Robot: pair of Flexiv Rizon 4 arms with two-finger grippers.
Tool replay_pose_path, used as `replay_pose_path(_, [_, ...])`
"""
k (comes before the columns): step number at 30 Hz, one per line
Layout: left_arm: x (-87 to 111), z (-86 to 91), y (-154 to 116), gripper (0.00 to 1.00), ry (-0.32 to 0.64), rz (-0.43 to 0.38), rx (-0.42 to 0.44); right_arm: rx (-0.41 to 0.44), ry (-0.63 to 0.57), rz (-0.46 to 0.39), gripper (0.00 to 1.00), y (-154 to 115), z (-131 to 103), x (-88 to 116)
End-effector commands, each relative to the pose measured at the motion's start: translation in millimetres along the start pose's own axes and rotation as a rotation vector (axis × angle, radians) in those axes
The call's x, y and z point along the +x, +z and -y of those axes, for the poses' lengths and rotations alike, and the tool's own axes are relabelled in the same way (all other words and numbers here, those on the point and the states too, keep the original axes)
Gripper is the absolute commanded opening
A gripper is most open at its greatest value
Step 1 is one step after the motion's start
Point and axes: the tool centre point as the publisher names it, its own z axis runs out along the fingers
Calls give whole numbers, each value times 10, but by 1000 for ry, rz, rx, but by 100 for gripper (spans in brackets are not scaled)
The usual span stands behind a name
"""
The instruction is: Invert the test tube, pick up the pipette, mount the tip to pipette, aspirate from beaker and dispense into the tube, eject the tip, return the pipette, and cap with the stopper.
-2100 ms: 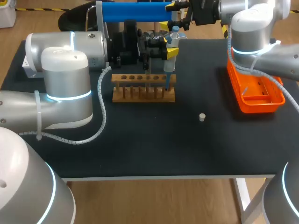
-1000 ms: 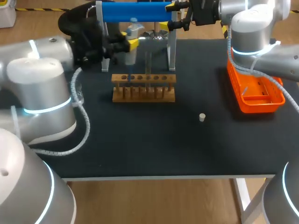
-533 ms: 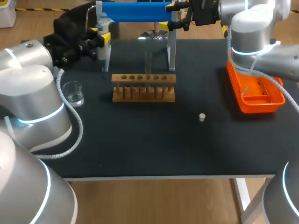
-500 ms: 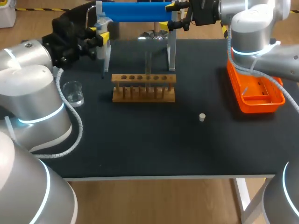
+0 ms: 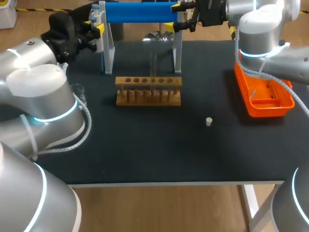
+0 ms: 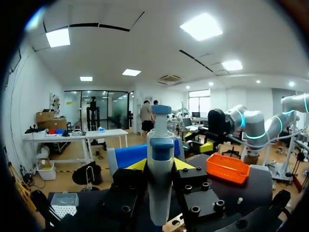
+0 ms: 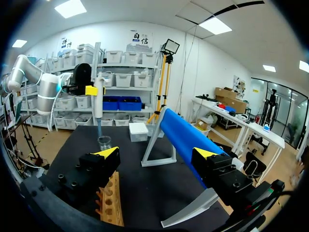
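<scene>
Above the table, the left gripper (image 5: 96,28) clamps the pipette (image 7: 98,104) upright, tip pointing down; the right gripper (image 7: 155,153) gapes wide.

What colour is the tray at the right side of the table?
The tray is orange; the head view shows it best.

The rack (image 5: 148,91) sits before the stand (image 5: 140,12); the stopper (image 5: 209,121) lies right of it, the bin (image 5: 263,94) farther right.
</scene>
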Motion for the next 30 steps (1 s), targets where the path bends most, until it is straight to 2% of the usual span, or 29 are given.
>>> replay_pose_path(1, [-5,4,265,0,-2,118,4,2,0,-2,100,-12,-3,0])
replay_pose_path(8, [-74,48,471,0,-11,173,-1,2,0,-2,100,-12,-3,0])
replay_pose_path(17, [-153,84,704,0,-23,291,-6,2,0,-2,100,-12,-3,0])
replay_pose_path(30, [-289,76,1080,0,-39,349,-66,2,0,-2,100,-12,-3,0])
